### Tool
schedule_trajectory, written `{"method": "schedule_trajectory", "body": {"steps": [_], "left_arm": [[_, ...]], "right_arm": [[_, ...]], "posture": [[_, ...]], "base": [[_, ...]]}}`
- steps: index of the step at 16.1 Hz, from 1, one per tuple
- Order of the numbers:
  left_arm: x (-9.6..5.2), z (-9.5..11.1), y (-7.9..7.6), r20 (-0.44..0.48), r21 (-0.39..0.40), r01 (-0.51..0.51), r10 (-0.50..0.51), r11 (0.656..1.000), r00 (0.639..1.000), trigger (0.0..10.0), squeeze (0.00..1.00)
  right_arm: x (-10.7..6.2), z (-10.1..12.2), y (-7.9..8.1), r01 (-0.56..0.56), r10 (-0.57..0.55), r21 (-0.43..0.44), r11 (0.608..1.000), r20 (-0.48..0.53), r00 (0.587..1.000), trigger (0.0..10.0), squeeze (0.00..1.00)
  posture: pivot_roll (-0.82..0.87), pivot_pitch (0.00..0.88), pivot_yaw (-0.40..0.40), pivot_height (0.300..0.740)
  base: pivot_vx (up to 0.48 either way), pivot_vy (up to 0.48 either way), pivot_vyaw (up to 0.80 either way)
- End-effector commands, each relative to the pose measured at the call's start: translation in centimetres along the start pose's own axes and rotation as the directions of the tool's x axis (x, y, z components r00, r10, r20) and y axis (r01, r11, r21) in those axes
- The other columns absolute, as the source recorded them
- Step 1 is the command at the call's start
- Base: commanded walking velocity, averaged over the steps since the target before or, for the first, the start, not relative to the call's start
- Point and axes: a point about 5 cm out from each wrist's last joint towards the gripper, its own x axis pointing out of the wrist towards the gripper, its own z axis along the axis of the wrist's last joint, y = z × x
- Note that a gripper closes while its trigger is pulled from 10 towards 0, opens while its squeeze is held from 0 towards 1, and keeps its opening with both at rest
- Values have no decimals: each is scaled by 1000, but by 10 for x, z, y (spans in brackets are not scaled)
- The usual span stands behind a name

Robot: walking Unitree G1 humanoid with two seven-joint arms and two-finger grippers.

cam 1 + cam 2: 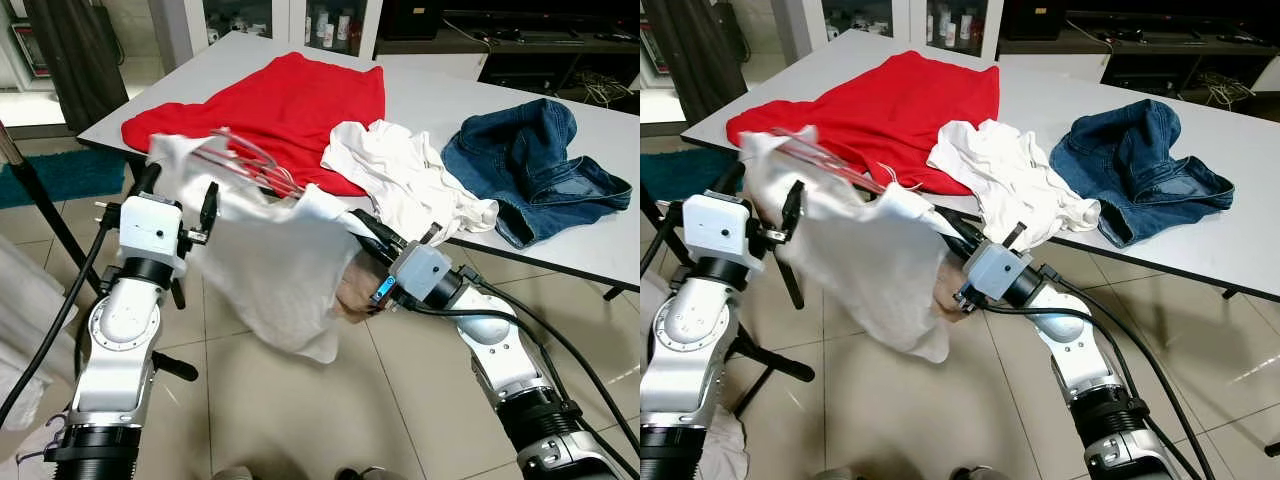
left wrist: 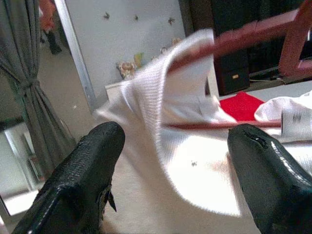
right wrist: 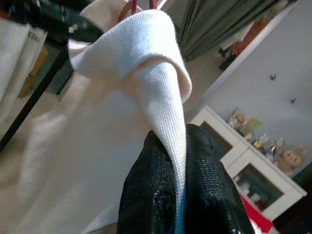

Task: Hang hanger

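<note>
The red hanger (image 1: pixel 245 160) sits inside the white shirt (image 1: pixel 270 270). The right gripper (image 3: pixel 181 195) pinches the shirt's fabric; the left gripper (image 2: pixel 175 170), fingers spread, faces the hanger.

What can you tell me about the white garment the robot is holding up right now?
The white garment is a soft, finely knit piece, off-white, hanging slack in folds above the tiled floor, in front of the table's edge. A thin red hanger sits partly inside its upper part. The right gripper is shut on a twisted corner of it. The left gripper is open, its fingers either side of the cloth near the hanger.
</note>
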Motion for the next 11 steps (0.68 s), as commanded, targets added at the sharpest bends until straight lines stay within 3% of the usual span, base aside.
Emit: {"method": "schedule_trajectory", "body": {"steps": [1, 6, 7, 8, 9, 10, 11], "left_arm": [[2, -1, -2, -11, -21, 10, -10, 1000, 1000, 10000, 0], [5, -3, 6, -27, -45, -55, 54, 997, 998, 10000, 0], [5, -2, 7, -21, -53, -66, 65, 996, 998, 9098, 0], [5, 0, 7, -15, -57, -74, 73, 996, 997, 7922, 0], [5, 0, 7, -11, -58, -81, 81, 995, 997, 3412, 0], [6, 1, 7, -5, -61, -93, 93, 994, 996, 0, 0], [6, 1, 7, -1, -68, -99, 99, 993, 995, 0, 0]], "right_arm": [[0, 7, -7, 14, -13, -31, 999, 45, 999, 10000, 0], [-5, 9, -5, -12, 16, -66, 998, 57, 998, 10000, 0], [-5, 9, -5, -8, 12, -72, 997, 55, 998, 10000, 0], [-4, 9, -5, -5, 9, -74, 997, 54, 998, 10000, 0], [-4, 8, -5, -3, 7, -78, 997, 51, 999, 10000, 0], [-4, 7, -5, -3, 6, -84, 996, 45, 999, 10000, 0], [-4, 6, -5, -2, 6, -88, 996, 42, 999, 10000, 0]], "posture": [[99, 15, -44, 740], [101, 15, -46, 740], [101, 15, -46, 740], [101, 15, -46, 740], [101, 14, -47, 740], [101, 14, -48, 740], [101, 13, -49, 740]], "base": [[0, 0, 0], [0, 0, 0], [0, 0, 0], [0, 0, 0], [0, 0, 0], [0, 0, 0], [0, 0, 0]]}}
